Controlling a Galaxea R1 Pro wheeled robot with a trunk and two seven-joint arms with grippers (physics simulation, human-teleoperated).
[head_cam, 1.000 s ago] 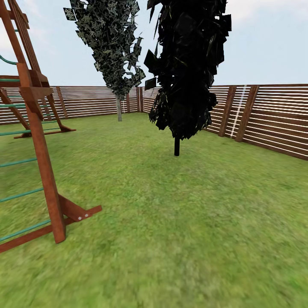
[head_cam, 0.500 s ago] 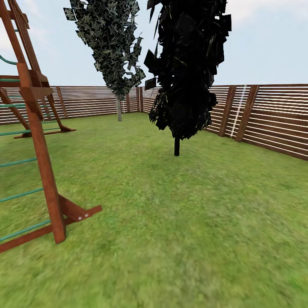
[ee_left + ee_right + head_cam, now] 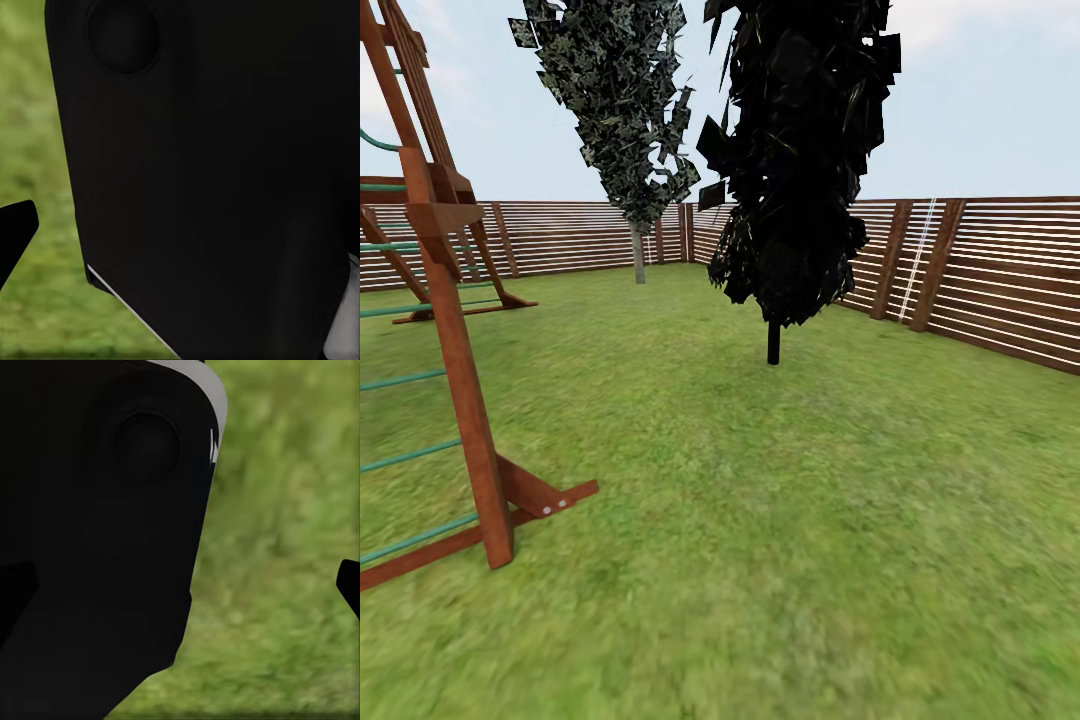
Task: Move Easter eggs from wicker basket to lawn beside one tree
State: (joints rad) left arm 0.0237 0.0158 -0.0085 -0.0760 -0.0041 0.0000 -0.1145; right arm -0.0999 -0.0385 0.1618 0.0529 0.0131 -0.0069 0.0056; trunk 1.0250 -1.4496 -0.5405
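Observation:
The lawn (image 3: pixel 810 520) of the garden spreads ahead of me in the head view, mottled green. The three Easter eggs and the wicker basket are out of view. In the left wrist view, my left gripper (image 3: pixel 180 232) hangs over grass in front of a black part of my own body; one dark fingertip (image 3: pixel 15 229) sits at the frame's edge. In the right wrist view, my right gripper (image 3: pixel 180 585) also hangs over grass, with a fingertip (image 3: pixel 349 583) at the far edge. Both stand open and hold nothing.
A brown wooden climbing frame (image 3: pixel 455 350) with teal rungs stands at the left, its foot brace reaching into the grass. A near-black cone-shaped conifer (image 3: pixel 795 160) stands ahead, a grey-green one (image 3: pixel 622 110) behind it. A slatted fence (image 3: pixel 1000 280) rings the yard.

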